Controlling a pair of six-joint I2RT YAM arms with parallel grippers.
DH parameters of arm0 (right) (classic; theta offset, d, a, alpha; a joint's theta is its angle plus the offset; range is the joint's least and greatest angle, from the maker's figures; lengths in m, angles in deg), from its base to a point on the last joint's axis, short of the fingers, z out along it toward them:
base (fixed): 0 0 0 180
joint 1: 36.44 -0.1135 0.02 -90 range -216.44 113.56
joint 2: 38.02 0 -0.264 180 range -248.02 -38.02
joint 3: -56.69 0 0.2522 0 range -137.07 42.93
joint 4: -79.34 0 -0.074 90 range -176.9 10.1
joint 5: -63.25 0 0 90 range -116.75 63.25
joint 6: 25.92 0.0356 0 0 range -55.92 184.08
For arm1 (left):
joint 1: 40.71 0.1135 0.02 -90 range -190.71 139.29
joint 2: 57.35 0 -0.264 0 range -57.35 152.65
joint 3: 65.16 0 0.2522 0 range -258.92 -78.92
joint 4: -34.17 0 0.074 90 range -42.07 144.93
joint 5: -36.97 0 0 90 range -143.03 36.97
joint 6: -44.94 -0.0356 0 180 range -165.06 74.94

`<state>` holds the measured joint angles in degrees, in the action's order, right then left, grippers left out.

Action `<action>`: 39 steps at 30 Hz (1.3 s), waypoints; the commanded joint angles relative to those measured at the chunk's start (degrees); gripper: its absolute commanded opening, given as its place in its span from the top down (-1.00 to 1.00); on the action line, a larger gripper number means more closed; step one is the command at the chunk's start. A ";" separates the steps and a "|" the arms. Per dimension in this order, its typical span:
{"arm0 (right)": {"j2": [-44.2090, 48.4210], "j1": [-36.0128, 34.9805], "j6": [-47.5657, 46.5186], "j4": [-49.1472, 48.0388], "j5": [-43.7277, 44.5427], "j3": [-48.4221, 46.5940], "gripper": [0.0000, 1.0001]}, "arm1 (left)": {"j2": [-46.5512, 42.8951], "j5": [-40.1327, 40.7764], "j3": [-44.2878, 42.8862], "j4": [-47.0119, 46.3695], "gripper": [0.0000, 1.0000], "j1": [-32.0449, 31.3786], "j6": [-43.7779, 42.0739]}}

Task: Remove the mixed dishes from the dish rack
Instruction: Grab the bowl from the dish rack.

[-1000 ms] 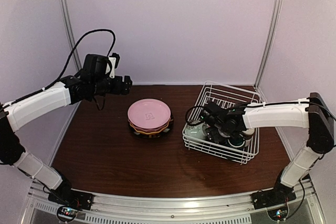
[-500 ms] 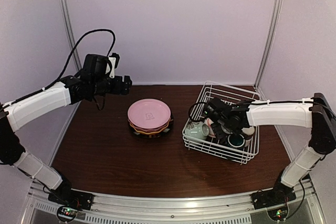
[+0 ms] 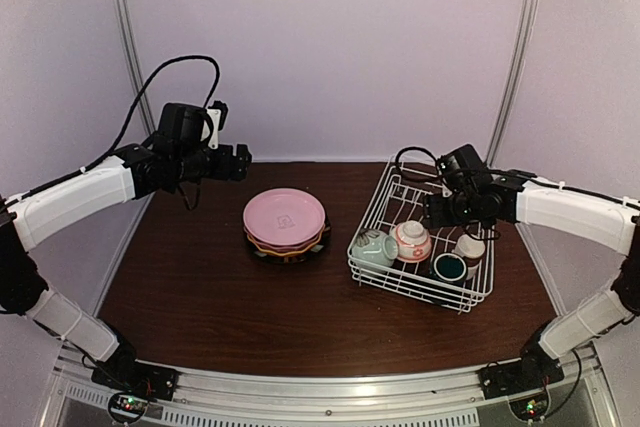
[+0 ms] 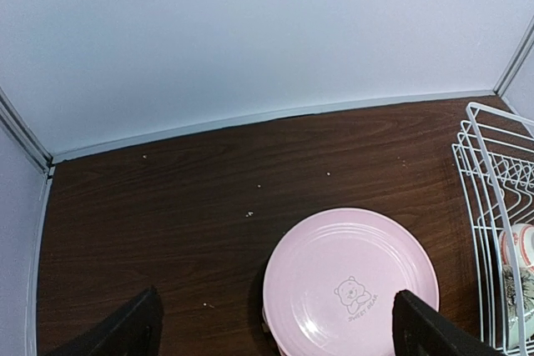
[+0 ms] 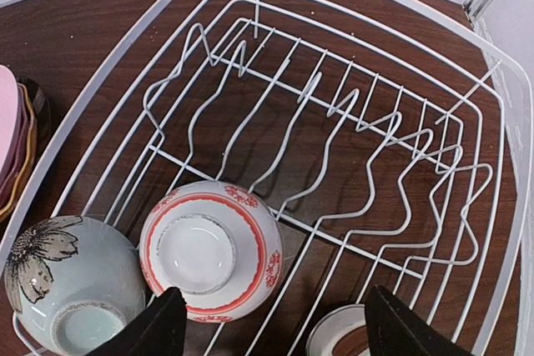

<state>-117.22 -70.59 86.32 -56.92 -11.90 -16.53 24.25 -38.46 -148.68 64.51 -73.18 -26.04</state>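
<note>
Grippers first: found the right gripper released, fingers spread wide and holding nothing, poised over the dish rack. Found the left gripper just as slack and empty, hanging in the air at 10 o'clock from the plate stack.

Took the whole layout from the top view alone: rack at 3 o'clock of the stack and apart from it, both on the dark wood-grain table. Saw there, too, things cropped from the right wrist view: a small white cup at 3 o'clock of the red-patterned bowl, and a second cup, dark teal inside, at 5 o'clock of it.

Got finer detail from the right wrist view: that bowl lying upside down, glossy, its white base ringed in red. Found the pale green bowl just beside it at 9 o'clock, base up, with a dark flower printed on its side. Made out white wire bent into wavy upright prongs.

Read a small bear print on the top pink plate only from the left wrist view. Noted a yellow scalloped plate and a black-rimmed plate lower in the stack.
</note>
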 commanded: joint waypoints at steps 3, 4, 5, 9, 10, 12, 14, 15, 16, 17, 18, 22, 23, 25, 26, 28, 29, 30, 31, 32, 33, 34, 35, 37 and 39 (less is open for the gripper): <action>-3.24 1.15 -1.92 -4.02 -8.72 0.45 -0.52 | -0.90 -0.24 0.06 -1.02 -0.95 -0.31 0.49; -3.87 1.19 -2.07 -4.22 -9.04 0.14 -0.53 | -0.92 -0.21 0.06 -1.04 -0.95 -0.31 0.49; -4.47 1.19 -2.25 -4.59 -9.45 -0.05 -0.53 | -0.90 -0.24 0.06 -1.08 -0.95 -0.33 0.49; -7.48 1.28 -2.69 -4.74 -9.92 -1.00 -0.54 | -0.66 -0.41 -0.03 -1.02 -0.95 -0.31 0.49; -8.21 1.28 -2.83 -4.66 -9.89 -1.34 -0.54 | -0.71 -0.42 -0.03 -1.02 -0.95 -0.31 0.49; -9.41 1.27 -3.05 -5.21 -9.55 -1.35 -0.54 | -0.88 -0.40 -0.03 -1.02 -0.95 -0.31 0.52; -10.53 1.28 -3.38 -5.79 -9.19 -1.59 -0.53 | -0.80 -0.49 -0.03 -1.02 -0.95 -0.31 0.49; -11.21 1.28 -3.49 -5.88 -9.08 -1.83 -0.51 | -0.75 -0.50 -0.04 -1.02 -0.95 -0.34 0.55; -11.84 1.28 -3.58 -5.87 -9.01 -2.07 -0.50 | -0.72 -0.50 -0.03 -1.02 -0.95 -0.34 0.57; -12.45 1.28 -3.75 -5.88 -9.05 -2.16 -0.49 | -0.66 -0.51 -0.03 -1.02 -0.95 -0.32 0.57; -12.85 1.28 -3.82 -6.04 -8.98 -2.23 -0.47 | -0.67 -0.51 -0.03 -1.02 -0.95 -0.32 0.57; -14.30 1.28 -3.87 -6.80 -9.46 -2.29 -0.42 | -0.42 -0.51 -0.11 -1.02 -0.95 -0.32 0.57; -14.51 1.32 -3.99 -6.85 -9.49 -2.39 -0.41 | -0.32 -0.51 -0.12 -1.02 -0.95 -0.36 0.57; -14.99 1.28 -4.12 -7.05 -9.49 -2.41 -0.37 | -0.02 -0.53 -0.16 -1.02 -0.95 -0.36 0.57; -15.11 1.28 -4.20 -7.13 -9.37 -2.41 -0.36 | 0.06 -0.54 -0.26 -1.02 -0.95 -0.36 0.57; -15.28 1.29 -4.17 -7.24 -9.16 -2.33 -0.31 | 0.24 -0.59 -0.42 -1.02 -0.95 -0.32 0.57; -15.36 1.28 -4.16 -7.33 -9.19 -2.33 -0.29 | 0.30 -0.55 -0.46 -1.00 -0.95 -0.31 0.57; -15.37 1.28 -4.15 -7.38 -9.14 -2.33 -0.27 | 0.31 -0.51 -0.47 -1.02 -0.95 -0.31 0.57; -15.49 1.28 -4.21 -7.53 -9.21 -2.30 -0.26 | 0.38 -0.51 -0.53 -1.02 -0.95 -0.31 0.57; -15.63 1.28 -4.21 -7.59 -9.20 -2.32 -0.24 | 0.46 -0.55 -0.55 -0.96 -0.95 -0.33 0.57; -15.82 1.36 -4.10 -7.69 -9.16 -2.33 -0.21 | 0.48 -0.57 -0.56 -0.94 -0.95 -0.32 0.57; -15.93 1.43 -4.13 -7.73 -9.16 -2.33 -0.17 | 0.49 -0.59 -0.56 -0.95 -0.95 -0.31 0.55; -16.06 1.45 -4.19 -7.74 -9.19 -2.33 -0.14 | 0.51 -0.57 -0.56 -0.94 -0.95 -0.31 0.57; -15.92 1.66 -4.16 -7.69 -9.10 -2.24 -0.07 | 0.47 -0.59 -0.48 -0.87 -0.95 -0.31 0.57; -15.29 1.87 -4.19 -7.57 -9.13 -2.23 0.00 | 0.49 -0.59 -0.46 -0.85 -0.95 -0.31 0.57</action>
<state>-131.77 -69.45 82.23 -64.88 -21.84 -18.00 24.29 -38.68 -148.68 64.51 -73.18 -26.01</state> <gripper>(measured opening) 0.530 0.975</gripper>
